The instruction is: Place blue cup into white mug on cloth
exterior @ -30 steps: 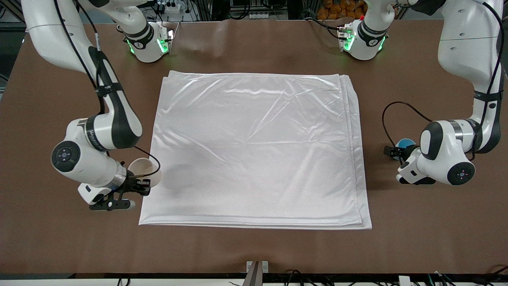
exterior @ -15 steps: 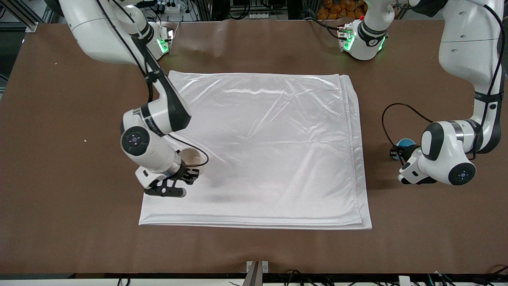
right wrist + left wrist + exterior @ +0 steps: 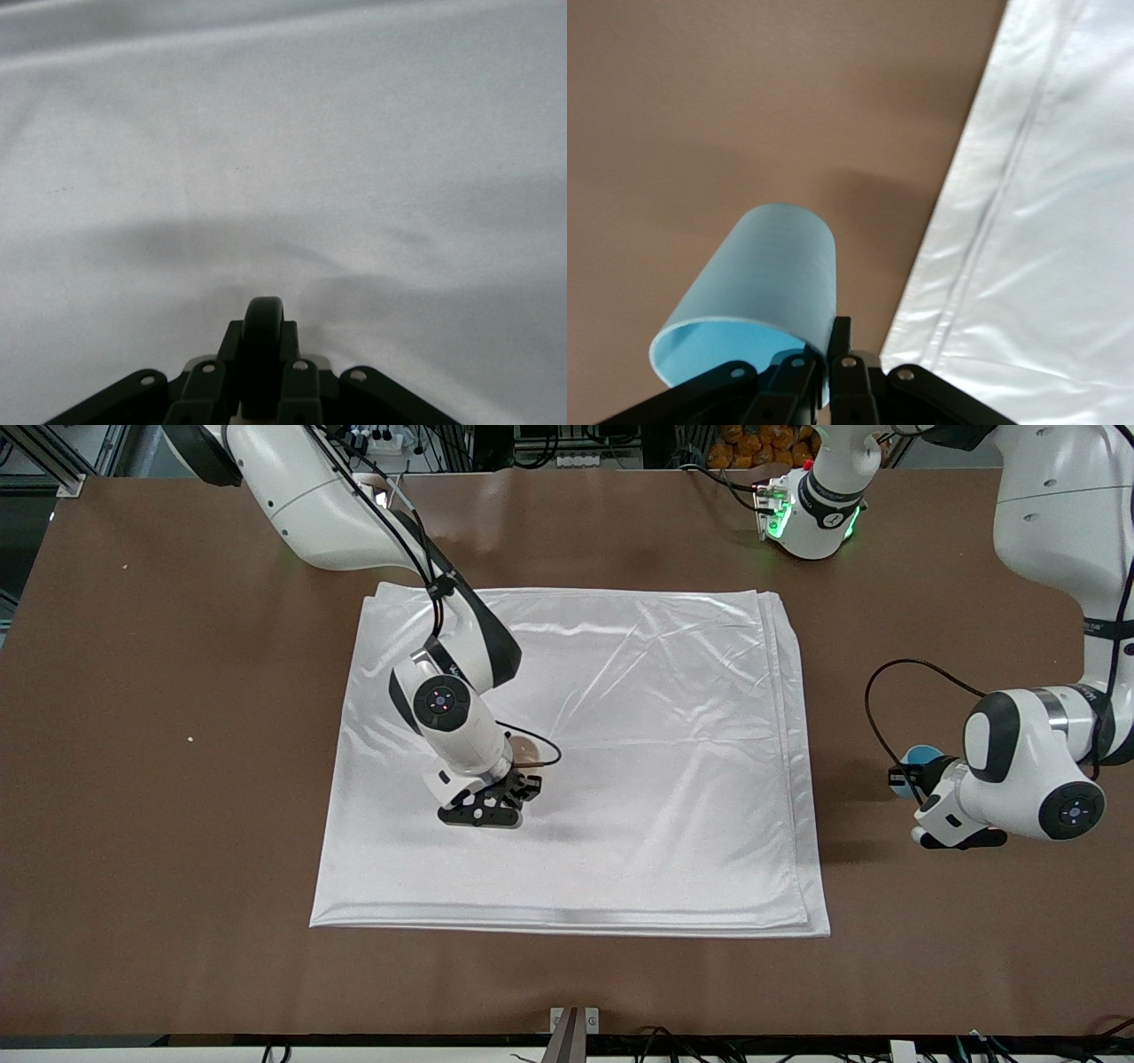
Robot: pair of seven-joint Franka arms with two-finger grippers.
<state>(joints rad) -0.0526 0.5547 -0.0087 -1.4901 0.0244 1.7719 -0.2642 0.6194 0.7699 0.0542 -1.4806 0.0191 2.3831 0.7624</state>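
The white mug [image 3: 524, 749] is mostly hidden under my right wrist, low over the middle of the cloth [image 3: 638, 691]. My right gripper [image 3: 521, 786] is shut on its black loop handle [image 3: 264, 326], and the cloth [image 3: 283, 133] fills that wrist view. The blue cup [image 3: 921, 757] hangs tilted over the bare brown table, off the cloth's edge toward the left arm's end. My left gripper [image 3: 900, 778] is shut on its rim. In the left wrist view the blue cup [image 3: 762, 283] sits in my left gripper [image 3: 824, 363], with the cloth's hemmed edge [image 3: 1045, 221] beside it.
Both arm bases with green lights [image 3: 802, 514] stand along the table's edge farthest from the front camera. A small metal bracket [image 3: 574, 1020] sits at the table's nearest edge. Brown table [image 3: 159, 779] surrounds the cloth.
My right gripper has carried the white mug from the table at the right arm's end to over the cloth's middle. My left gripper with the blue cup shifted slightly away from the cloth.
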